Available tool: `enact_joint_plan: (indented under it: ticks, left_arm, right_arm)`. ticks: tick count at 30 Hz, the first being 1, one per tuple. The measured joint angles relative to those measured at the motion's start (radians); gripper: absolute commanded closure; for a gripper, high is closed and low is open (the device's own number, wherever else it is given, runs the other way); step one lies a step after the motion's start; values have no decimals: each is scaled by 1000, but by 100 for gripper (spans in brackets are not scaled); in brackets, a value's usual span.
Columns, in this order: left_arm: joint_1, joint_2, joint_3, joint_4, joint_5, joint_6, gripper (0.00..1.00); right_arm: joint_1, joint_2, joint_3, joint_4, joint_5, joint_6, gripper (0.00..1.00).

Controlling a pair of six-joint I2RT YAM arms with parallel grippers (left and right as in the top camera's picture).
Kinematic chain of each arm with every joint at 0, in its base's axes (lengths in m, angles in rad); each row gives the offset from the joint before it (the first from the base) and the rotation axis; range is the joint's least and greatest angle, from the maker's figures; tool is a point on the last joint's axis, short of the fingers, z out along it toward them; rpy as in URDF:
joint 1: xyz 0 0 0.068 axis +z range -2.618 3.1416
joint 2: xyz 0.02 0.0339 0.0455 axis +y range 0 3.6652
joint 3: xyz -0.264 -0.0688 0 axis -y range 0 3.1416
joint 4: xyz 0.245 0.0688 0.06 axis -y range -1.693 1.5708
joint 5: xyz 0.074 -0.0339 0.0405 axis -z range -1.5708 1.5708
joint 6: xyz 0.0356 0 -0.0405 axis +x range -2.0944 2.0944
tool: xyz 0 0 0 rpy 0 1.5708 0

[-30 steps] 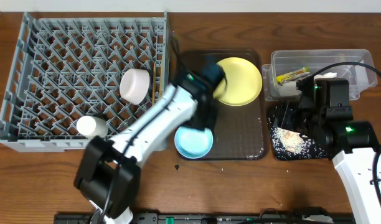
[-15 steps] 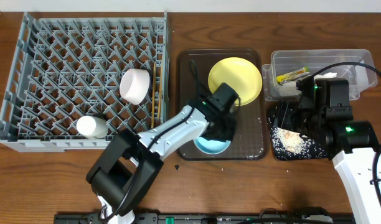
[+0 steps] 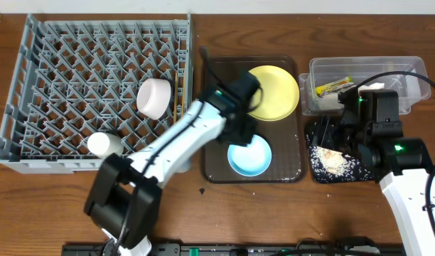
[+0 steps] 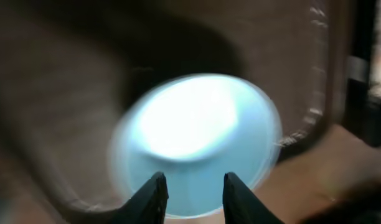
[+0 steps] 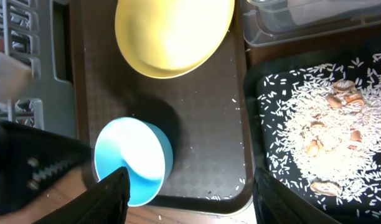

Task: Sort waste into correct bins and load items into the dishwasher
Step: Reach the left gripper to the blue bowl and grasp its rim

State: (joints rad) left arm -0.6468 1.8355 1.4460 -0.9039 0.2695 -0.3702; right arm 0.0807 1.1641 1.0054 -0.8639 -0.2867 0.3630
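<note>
Wooden tabletop (image 3: 54,206) fills the overhead view. The left arm (image 3: 182,139) reaches far and rightward, its wrist bent over the dark brown serving tray (image 3: 287,167) and hiding its fingers. The light blue bowl (image 3: 250,158) sits upright at the tray's near end.

The left wrist view is badly blurred. The left gripper (image 4: 192,186) hangs above the bowl, fingers apart and empty.

In the right wrist view, the right gripper (image 5: 189,180) hovers with fingers wide apart and empty. The bowl lies to its left, and rice scraps (image 5: 321,143) in the black tray (image 5: 265,149) to its right.

Brown serving tray (image 3: 285,151) on wooden table (image 3: 54,206)
</note>
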Motion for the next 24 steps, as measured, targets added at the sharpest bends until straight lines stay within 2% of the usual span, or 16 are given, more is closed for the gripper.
enact_joint_plan:
  ticks: [2, 6, 12, 16, 24]
  left_arm:
    - [27, -5, -8, 1, -43, 30, 62]
    - [38, 4, -90, 21, -86, 87, 62]
    - [34, 48, -186, 89, -34, 166, 62]
    - [34, 49, -214, 156, -10, 195, 78]
    - [34, 49, -264, 282, -3, 211, 81]
  right_arm:
    - [0, 0, 0, 4, 0, 0, 39]
    - [0, 0, 0, 10, 3, 0, 39]
    - [0, 0, 0, 20, 4, 0, 38]
    - [0, 0, 0, 23, 5, 0, 38]
    - [0, 0, 0, 23, 6, 0, 39]
